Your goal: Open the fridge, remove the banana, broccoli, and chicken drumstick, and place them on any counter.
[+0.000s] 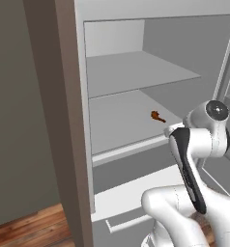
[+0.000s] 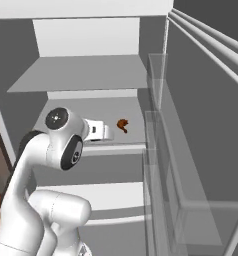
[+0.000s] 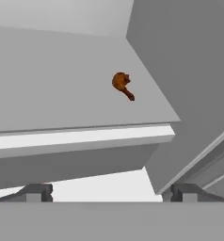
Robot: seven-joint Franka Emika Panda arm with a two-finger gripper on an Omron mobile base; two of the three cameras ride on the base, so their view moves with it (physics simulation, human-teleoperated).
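The fridge point(image 1: 80, 72) stands open, its grey shelves bare but for one item. The chicken drumstick point(image 1: 158, 116), small and reddish-brown, lies toward the right side of the middle shelf point(image 2: 86, 107); it is also in the right base view point(image 2: 122, 125) and the hand view point(image 3: 122, 84). My gripper point(image 3: 111, 193) is open, in front of that shelf's front edge and a little below it, short of the drumstick, with nothing between its fingertips point(image 3: 36, 192). The white hand point(image 2: 97, 131) reaches in from the right of the drumstick. The banana, the broccoli and the counter are out of view.
The open fridge door point(image 2: 201, 150), with clear door bins, stands close on the right. An upper shelf point(image 1: 136, 72) hangs above the middle one. Below are a white ledge and the drawer's handle point(image 1: 124, 223). A dark brown panel point(image 1: 44, 96) and wood floor point(image 1: 30, 226) lie left.
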